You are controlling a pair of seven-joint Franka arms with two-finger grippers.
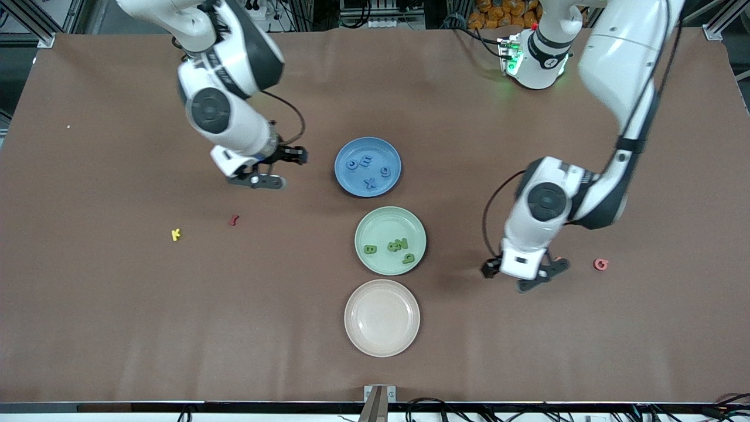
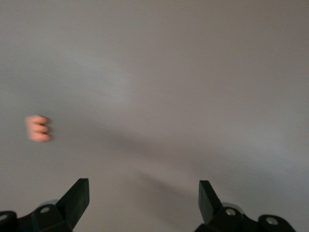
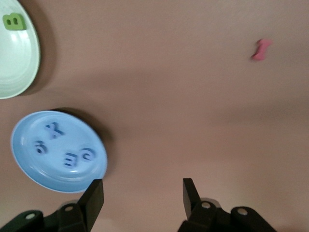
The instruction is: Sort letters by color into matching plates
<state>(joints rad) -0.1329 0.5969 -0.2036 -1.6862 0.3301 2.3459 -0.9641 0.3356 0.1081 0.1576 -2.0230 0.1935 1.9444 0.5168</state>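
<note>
Three plates lie in a row mid-table: the blue plate point(image 1: 341, 176) holds several blue letters point(image 1: 367, 162), the green plate point(image 1: 384, 224) holds several green letters point(image 1: 398, 245), and the beige plate point(image 1: 382, 317) is bare. A yellow letter point(image 1: 176, 234) and a dark red letter point(image 1: 234, 220) lie toward the right arm's end. A pink letter point(image 1: 600, 264) lies toward the left arm's end. My right gripper point(image 1: 258, 180) is open and empty beside the blue plate point(image 3: 26, 140). My left gripper point(image 1: 544, 275) is open and empty over bare table; a pale orange letter point(image 2: 38, 128) shows near it.
The right wrist view also shows the green plate point(image 3: 19, 63) with a green B point(image 3: 13, 21) and the dark red letter point(image 3: 261, 50). Brown cloth covers the table, with open room around the loose letters.
</note>
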